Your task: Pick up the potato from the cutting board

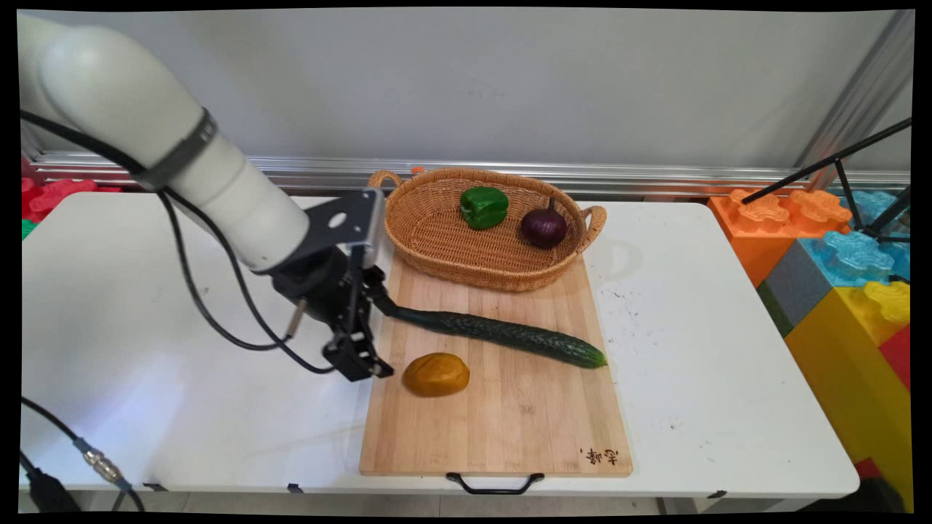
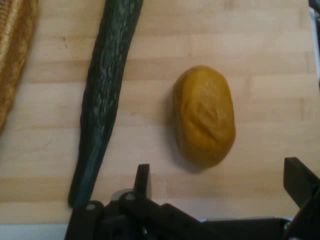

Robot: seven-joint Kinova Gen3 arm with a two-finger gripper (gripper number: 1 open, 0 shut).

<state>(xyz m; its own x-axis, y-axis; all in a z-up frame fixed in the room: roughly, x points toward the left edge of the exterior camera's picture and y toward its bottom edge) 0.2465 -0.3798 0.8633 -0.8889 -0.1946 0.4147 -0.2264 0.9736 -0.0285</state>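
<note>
The potato (image 1: 436, 374) — a yellow-brown, oval one — lay on the wooden cutting board (image 1: 510, 422), just ahead of the hand (image 1: 380, 336) and apart from it, nothing touching. The hand stood wide open and held nothing; in the hand view one finger (image 2: 143, 181) rose at the potato's near left and the other (image 2: 299, 181) well off to its right, so the potato sat ahead of the gap between them, nearer the left finger. Its long axis ran away from the hand, roughly along the line of reach and across the line between the fingers. Left of the potato, as the hand saw it, lay the cucumber (image 1: 502, 333) — long, dark green, also pointing away, its near tip close beside the hand's left finger. Further left in that view was the edge of the wicker basket (image 1: 437, 247), which rested on the far end of the board and held a green pepper (image 1: 483, 206) and a red onion (image 1: 544, 226). The board lay on the white counter (image 1: 728, 364).
</note>
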